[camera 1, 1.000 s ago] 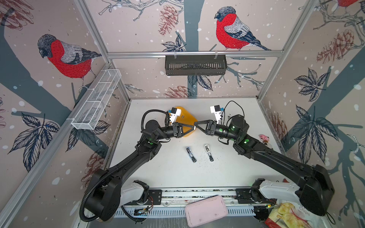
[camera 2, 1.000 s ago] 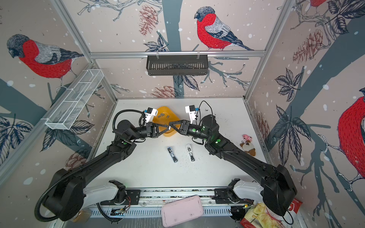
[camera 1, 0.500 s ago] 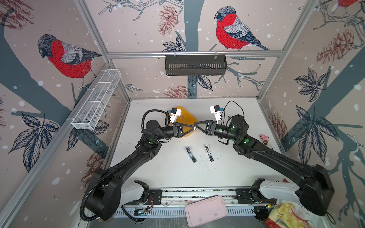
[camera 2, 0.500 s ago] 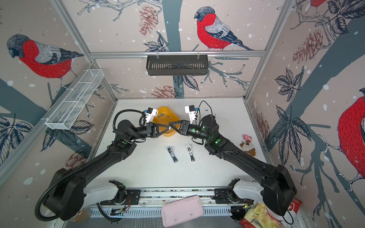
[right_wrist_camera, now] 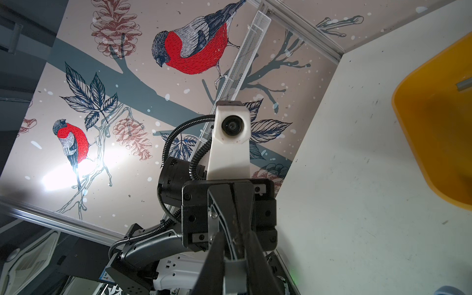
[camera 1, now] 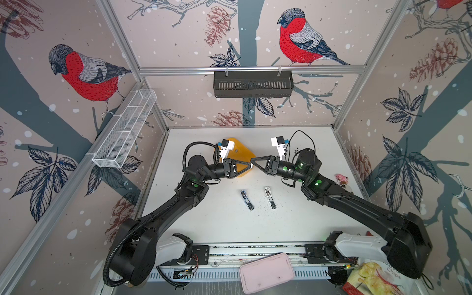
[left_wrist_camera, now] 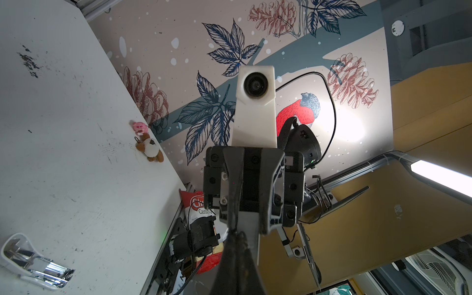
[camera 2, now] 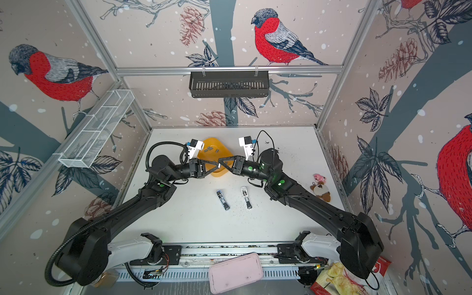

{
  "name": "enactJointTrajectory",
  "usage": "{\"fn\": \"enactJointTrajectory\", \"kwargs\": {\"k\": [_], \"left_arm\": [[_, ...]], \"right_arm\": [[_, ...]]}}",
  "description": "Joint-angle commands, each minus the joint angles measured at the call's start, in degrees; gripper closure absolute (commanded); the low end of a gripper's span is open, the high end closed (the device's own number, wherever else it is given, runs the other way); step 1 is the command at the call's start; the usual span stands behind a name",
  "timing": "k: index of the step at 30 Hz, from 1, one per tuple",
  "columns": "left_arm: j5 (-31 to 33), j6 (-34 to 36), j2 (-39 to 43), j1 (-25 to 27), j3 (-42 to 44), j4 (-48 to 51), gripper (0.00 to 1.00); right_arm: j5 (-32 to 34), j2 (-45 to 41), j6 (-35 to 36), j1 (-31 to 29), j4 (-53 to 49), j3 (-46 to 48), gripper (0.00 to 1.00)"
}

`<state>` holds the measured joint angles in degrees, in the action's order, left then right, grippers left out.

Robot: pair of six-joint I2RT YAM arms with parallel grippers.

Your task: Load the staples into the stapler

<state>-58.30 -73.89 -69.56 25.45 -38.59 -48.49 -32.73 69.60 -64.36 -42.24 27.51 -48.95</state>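
Left gripper (camera 1: 248, 166): raised over the near edge of the yellow tray (camera 1: 241, 150), fingers pressed fully together, meeting its partner tip to tip.
Right gripper (camera 1: 253, 161): faces the left one from the opposite side. Its fingers (right_wrist_camera: 214, 268) are narrow and flank a small grey strip (right_wrist_camera: 233, 274); whether they press on it cannot be told.
Grey strip: apparently one of the staples, standing between the two sets of tips. Which gripper bears it cannot be told. Judged to be a mid-air hand-over, so the strip can be regripped at an angle fit for insertion.
Other staples (camera 2: 210, 149): a few grey strips lying in the tray, behind the grippers.
White stapler (camera 1: 270, 198): on the table toward the front, well apart from the grippers. It lies open with its chrome inside showing, presumably to receive the strip.
Dark stapler (camera 1: 247, 200): just beside the white one and roughly parallel to it.
Specks: fine dark bits scattered on the table around both staplers.
Obstructions: nothing stands between the grippers and the staplers.
Periphery: plush toys (camera 2: 320, 190) at the table's right edge. A pink case (camera 1: 267, 272) and a snack bag (camera 1: 370, 279) sit by the front rail. A white mesh basket (camera 1: 125, 127) hangs on the left wall and a black basket (camera 1: 252, 83) on the back wall. All are away from the work.
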Motion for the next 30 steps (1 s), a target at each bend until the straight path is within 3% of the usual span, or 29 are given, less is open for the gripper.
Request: {"fn": "enactJointTrajectory", "kwargs": {"k": [1,3,5,8,21,25,27,30], "left_arm": [[-0.51,-0.47,0.15,0.11,-0.35,-1.42,1.0],[-0.35,-0.5,0.05,0.12,-0.33,-1.27,1.0],[-0.23,-0.56,0.05,0.07,-0.35,-1.25,0.89],[-0.48,-0.56,0.13,-0.01,-0.45,-1.25,0.81],[-0.11,0.91,4.33,-4.48,3.85,3.15,0.81],[-0.05,8.47,9.66,-7.71,4.18,15.82,0.79],[0.55,14.57,12.2,-7.78,2.5,24.98,0.67],[4.08,26.26,16.27,-7.76,-1.95,42.32,0.37]], "right_arm": [[-0.34,0.09,0.01,-0.11,2.2,-0.27,0.84],[-0.32,0.01,0.09,-0.08,2.04,-0.18,0.84],[-0.26,0.15,0.11,-0.12,1.94,-0.15,0.84],[-0.27,0.05,0.08,-0.04,1.94,0.08,0.84],[1.73,-1.76,2.18,0.16,-1.49,0.83,0.85],[6.42,-4.11,7.16,-0.78,-8.86,1.21,0.85],[9.38,-5.21,10.23,-1.52,-12.96,1.01,0.85],[13.83,-6.75,15.01,-2.91,-18.71,1.17,0.85]]}}
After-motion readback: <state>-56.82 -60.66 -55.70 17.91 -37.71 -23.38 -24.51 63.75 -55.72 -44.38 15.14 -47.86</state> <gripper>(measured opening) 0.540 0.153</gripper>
